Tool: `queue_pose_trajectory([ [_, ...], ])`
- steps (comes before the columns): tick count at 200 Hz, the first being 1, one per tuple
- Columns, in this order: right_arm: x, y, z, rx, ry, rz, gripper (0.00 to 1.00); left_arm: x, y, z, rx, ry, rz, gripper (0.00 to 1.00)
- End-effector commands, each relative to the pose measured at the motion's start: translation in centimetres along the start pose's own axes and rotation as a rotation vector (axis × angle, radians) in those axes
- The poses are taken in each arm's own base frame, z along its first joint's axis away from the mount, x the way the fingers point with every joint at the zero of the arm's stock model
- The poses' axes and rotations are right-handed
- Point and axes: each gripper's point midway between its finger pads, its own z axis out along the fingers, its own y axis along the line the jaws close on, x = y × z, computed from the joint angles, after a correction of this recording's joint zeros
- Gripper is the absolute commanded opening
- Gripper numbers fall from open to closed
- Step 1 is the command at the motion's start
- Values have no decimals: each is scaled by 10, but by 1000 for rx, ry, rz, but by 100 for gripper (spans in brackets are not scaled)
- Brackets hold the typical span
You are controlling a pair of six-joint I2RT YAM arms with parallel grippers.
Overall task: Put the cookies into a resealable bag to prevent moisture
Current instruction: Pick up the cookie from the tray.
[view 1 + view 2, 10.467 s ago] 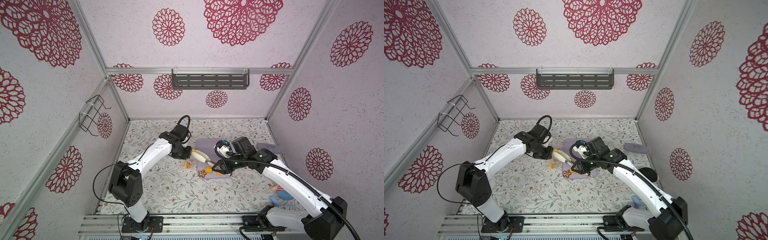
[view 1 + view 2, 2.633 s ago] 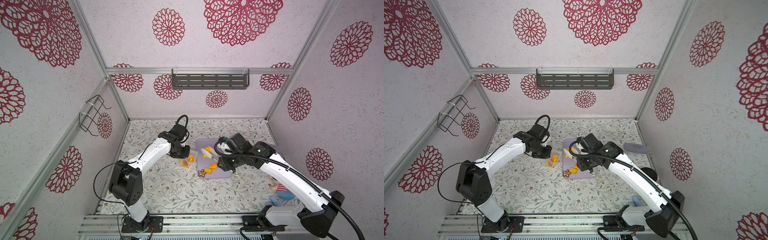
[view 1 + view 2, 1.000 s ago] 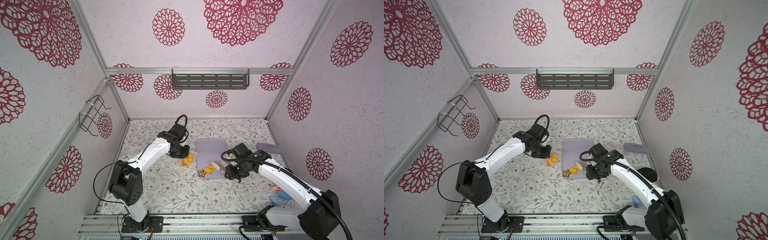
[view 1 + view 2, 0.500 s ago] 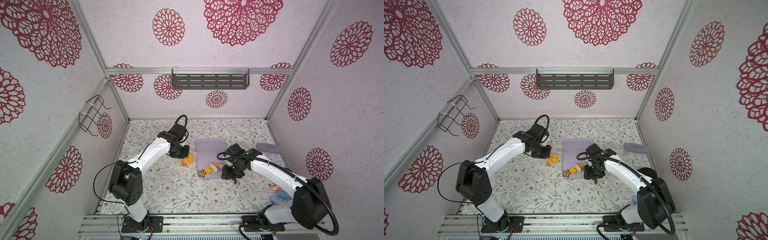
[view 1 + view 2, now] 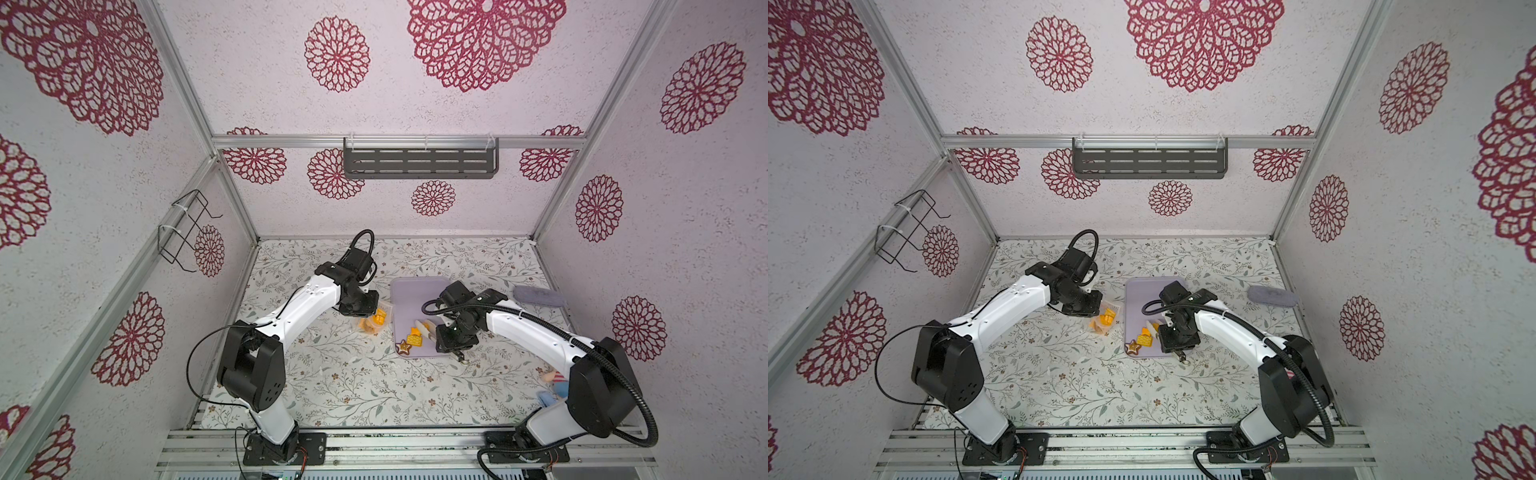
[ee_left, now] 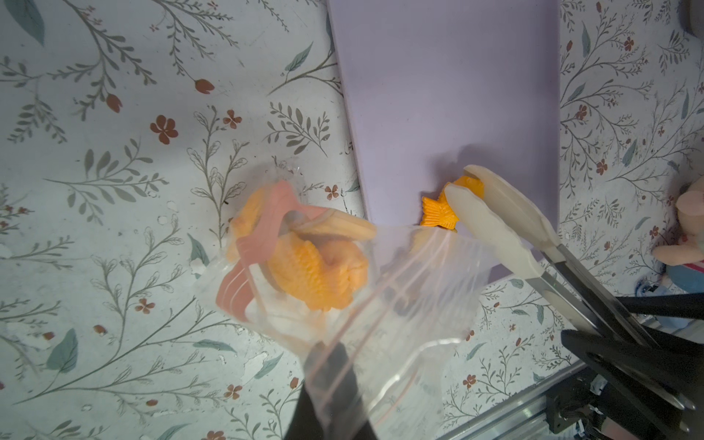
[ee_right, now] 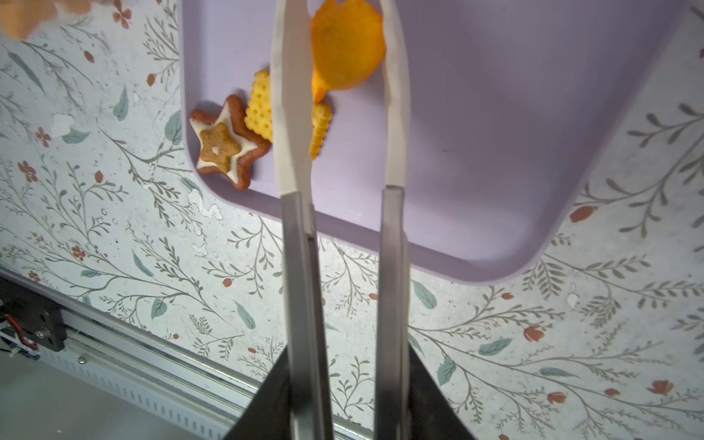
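Observation:
My left gripper is shut on the edge of the resealable bag, holding it just left of the tray in both top views. Several orange cookies lie inside it. My right gripper holds metal tongs. Their white tips stand on either side of an orange fish cookie on the lavender tray. A brown star cookie and a yellow square cookie lie beside it near the tray's front left corner.
A grey pad lies at the right edge of the floral table. A plush toy sits front right by the right arm's base. A dark shelf hangs on the back wall, a wire rack on the left wall.
The right arm has come down over the tray's front, bringing the tong tips around the fish cookie, and the tong arms have narrowed. The left arm and bag have not moved.

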Motion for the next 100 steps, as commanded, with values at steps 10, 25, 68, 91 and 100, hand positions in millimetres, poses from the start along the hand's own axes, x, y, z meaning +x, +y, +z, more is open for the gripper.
queue_pose_trajectory([
  [10,-10,5,-22,7,-61,-34,35,-4,0,-11,9,-39,14,0],
  [25,-14,7,-33,-1,-102,-37,33,-4,1,-11,10,-42,11,0],
  [68,-22,15,-74,-67,-230,-51,30,-8,-6,-9,52,-49,8,0],
  [91,-25,24,-100,-124,-308,-66,30,-11,-11,-7,82,-50,6,0],
  [100,-26,29,-110,-151,-337,-73,30,-12,-11,-6,83,-48,5,0],
])
